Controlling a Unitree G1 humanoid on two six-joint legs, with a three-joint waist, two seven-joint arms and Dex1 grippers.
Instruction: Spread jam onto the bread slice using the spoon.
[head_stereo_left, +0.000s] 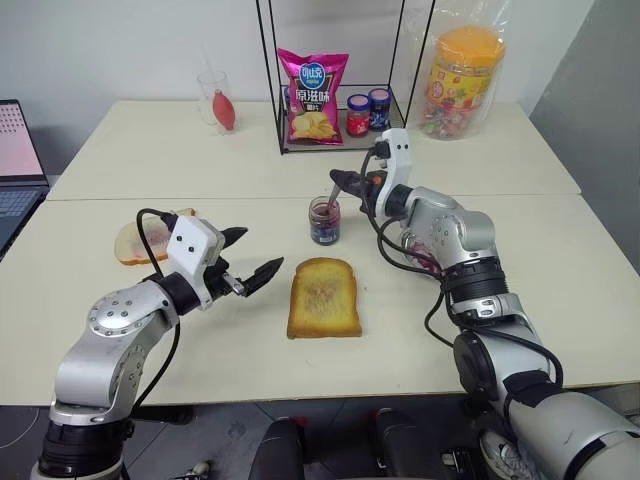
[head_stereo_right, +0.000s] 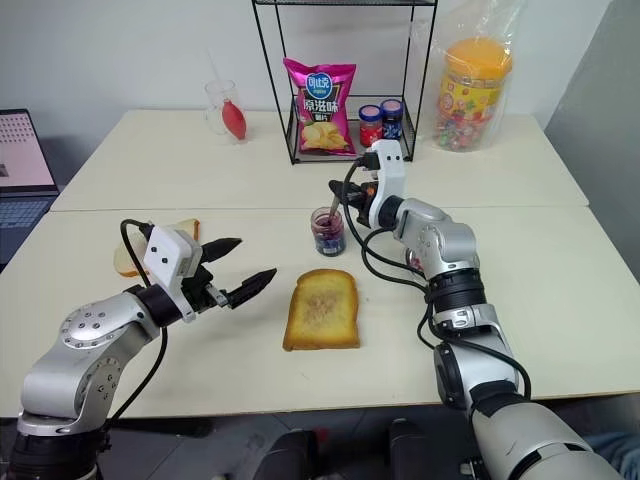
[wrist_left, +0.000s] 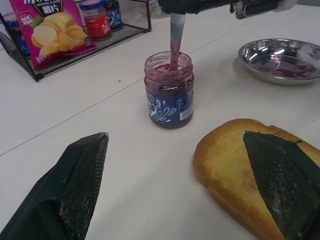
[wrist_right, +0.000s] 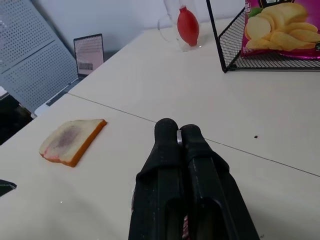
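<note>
The jam (head_stereo_left: 324, 226) is dark purple in a small clear jar (wrist_left: 169, 90) at mid table. The spoon (head_stereo_left: 331, 195) stands upright with its bowl down in the jar, and its handle (wrist_left: 176, 30) rises out of the mouth. My right gripper (head_stereo_left: 338, 178) is just above the jar, shut on the spoon's handle; a sliver of metal shows between its fingertips (wrist_right: 178, 131). The golden toasted bread slice (head_stereo_left: 323, 297) lies flat on the table in front of the jar. My left gripper (head_stereo_left: 262, 250) hovers open just left of the bread, holding nothing.
A pale slice with a pink smear (head_stereo_left: 140, 240) lies at the left. A steel dish (wrist_left: 282, 60) smeared with jam sits to the right of the bread. At the back stand a wire rack (head_stereo_left: 340, 140) with a chips bag and two capped jars, a candy jar (head_stereo_left: 462, 80) and a glass (head_stereo_left: 215, 100). A laptop (head_stereo_left: 15, 170) is at the far left.
</note>
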